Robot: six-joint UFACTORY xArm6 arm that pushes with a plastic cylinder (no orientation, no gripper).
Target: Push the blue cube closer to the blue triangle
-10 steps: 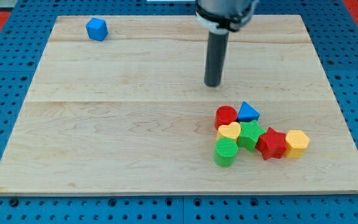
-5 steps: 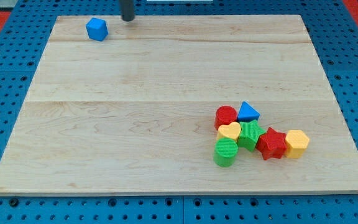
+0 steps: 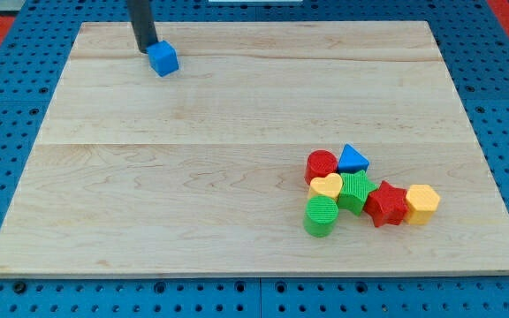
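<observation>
At view's upper left, dark rod coming down from top edge, standing near upright; my tip (image 3: 146, 49) pressing against blue cube (image 3: 163, 58) from its 10 o'clock side. No pincer on this rod, so nothing opening or closing. Blue cube: small, glossy, sitting flat on wooden board (image 3: 193, 177). Blue triangle (image 3: 353, 159) lying well apart, toward cube's 4 o'clock, touching red cylinder (image 3: 321, 164) in cluster with yellow heart (image 3: 327, 186), green star (image 3: 355, 190), green cylinder (image 3: 320, 215), red star (image 3: 386, 203), yellow hexagon (image 3: 422, 202). No readable writing showing anywhere.

You have eight blocks: two blue, two red, two yellow, two green (eight, counting again) on one board (image 3: 237, 132).
</observation>
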